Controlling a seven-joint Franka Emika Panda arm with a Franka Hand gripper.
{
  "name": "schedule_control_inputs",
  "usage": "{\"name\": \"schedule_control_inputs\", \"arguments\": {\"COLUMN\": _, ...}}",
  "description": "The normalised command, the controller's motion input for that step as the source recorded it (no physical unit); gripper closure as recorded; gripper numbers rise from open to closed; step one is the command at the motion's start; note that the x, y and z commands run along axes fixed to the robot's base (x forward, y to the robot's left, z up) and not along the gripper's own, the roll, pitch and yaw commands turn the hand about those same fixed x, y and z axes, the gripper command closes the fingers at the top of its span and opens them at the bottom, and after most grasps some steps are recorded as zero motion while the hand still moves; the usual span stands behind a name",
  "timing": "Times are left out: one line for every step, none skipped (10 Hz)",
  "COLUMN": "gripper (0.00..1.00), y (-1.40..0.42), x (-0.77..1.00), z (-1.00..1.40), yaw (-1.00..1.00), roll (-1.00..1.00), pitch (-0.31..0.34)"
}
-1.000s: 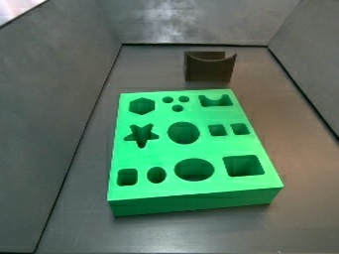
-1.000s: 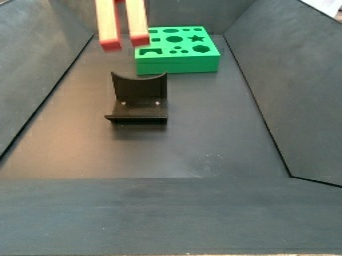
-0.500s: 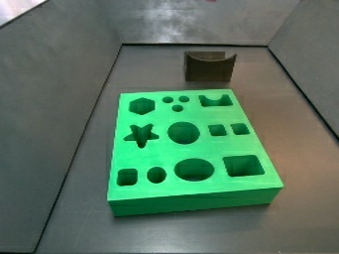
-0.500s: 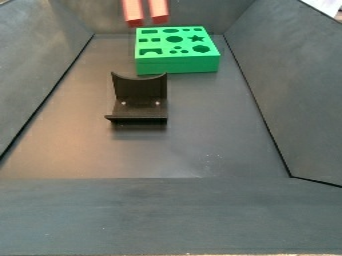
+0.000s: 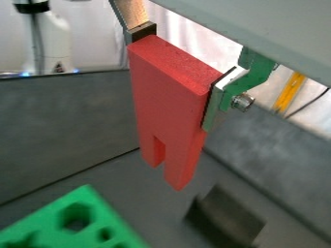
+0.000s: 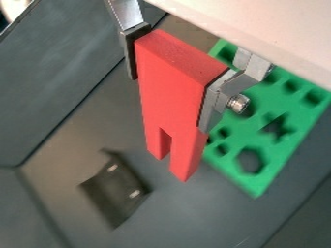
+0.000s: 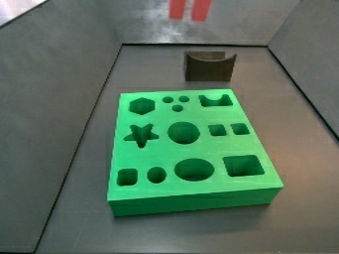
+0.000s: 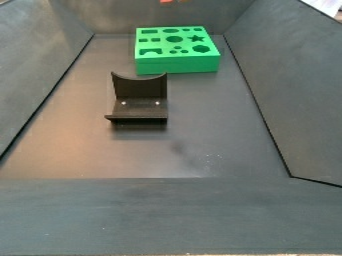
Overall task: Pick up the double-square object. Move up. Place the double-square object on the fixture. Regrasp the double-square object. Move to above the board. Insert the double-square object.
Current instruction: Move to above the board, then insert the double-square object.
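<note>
We see a lab test cell: a bare dark grey floor (image 8: pixel 174 150) boxed in by sloped grey walls (image 8: pixel 34 80), the fixture (image 8: pixel 136 98) bolted near centre, the green board (image 8: pixel 175 48) at twelve o'clock.

I see the gripper (image 6: pixel 171 79) high above the floor, its two fingers (image 6: pixel 130 39) clamped on either side of the double-square object (image 6: pixel 175 92), which hangs upright with its two prongs pointing down. In a side view only the prong tips (image 7: pixel 189 9) show, at the top edge, above and behind the fixture (image 7: pixel 209 65). The fixture stands on the floor just behind the board's (image 7: pixel 189 149) far edge, apart from it. In a side view from the opposite end, the fixture (image 8: pixel 138 99) sits nearer the camera and the board (image 8: pixel 177 48) lies beyond it. In both wrist views the board (image 6: pixel 272 121) and fixture (image 6: pixel 116 186) lie far below the prongs, on opposite sides of them.
</note>
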Motion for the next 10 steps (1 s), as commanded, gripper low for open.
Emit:
{"name": "schedule_control_inputs", "arguments": {"gripper": 1.00, "y": -0.84, "x": -0.58, "z": 0.19, "yaw": -0.13, "roll": -1.00, "pitch": -0.140}}
{"name": "schedule_control_inputs", "arguments": {"gripper": 1.00, "y": -0.53, "x": -0.40, "z": 0.12, "yaw": -0.13, "roll": -1.00, "pitch": -0.144}}
{"name": "schedule_control_inputs", "arguments": {"gripper": 1.00, "y": -0.29, "x": -0.25, "z": 0.06, "yaw": -0.13, "roll": -1.00, "pitch": -0.136}}
{"name": "schedule_control_inputs", "arguments": {"gripper": 1.00, "y": -0.11, "x": -0.14, "z": 0.03, "yaw": -0.09, "roll": -0.80, "pitch": -0.097}}
{"name": "schedule_control_inputs", "arguments": {"gripper": 1.00, "y": -0.04, "x": -0.09, "z": 0.01, "yaw": -0.06, "roll": -0.57, "pitch": -0.071}}
{"name": "schedule_control_inputs", "arguments": {"gripper": 1.00, "y": -0.03, "x": -0.06, "z": 0.01, "yaw": -0.04, "roll": -0.38, "pitch": -0.051}}
{"name": "schedule_control_inputs", "arguments": {"gripper": 1.00, "y": -0.01, "x": -0.04, "z": 0.01, "yaw": -0.03, "roll": -0.25, "pitch": -0.032}}
{"name": "schedule_control_inputs", "arguments": {"gripper": 1.00, "y": 0.00, "x": 0.00, "z": 0.00, "yaw": 0.00, "roll": 0.00, "pitch": -0.014}}
{"name": "schedule_control_inputs", "arguments": {"gripper": 1.00, "y": -0.21, "x": 0.33, "z": -0.04, "yaw": 0.35, "roll": 0.03, "pitch": -0.083}}
{"name": "schedule_control_inputs", "arguments": {"gripper": 1.00, "y": 0.00, "x": 0.79, "z": -0.07, "yaw": 0.42, "roll": 0.00, "pitch": -0.027}}
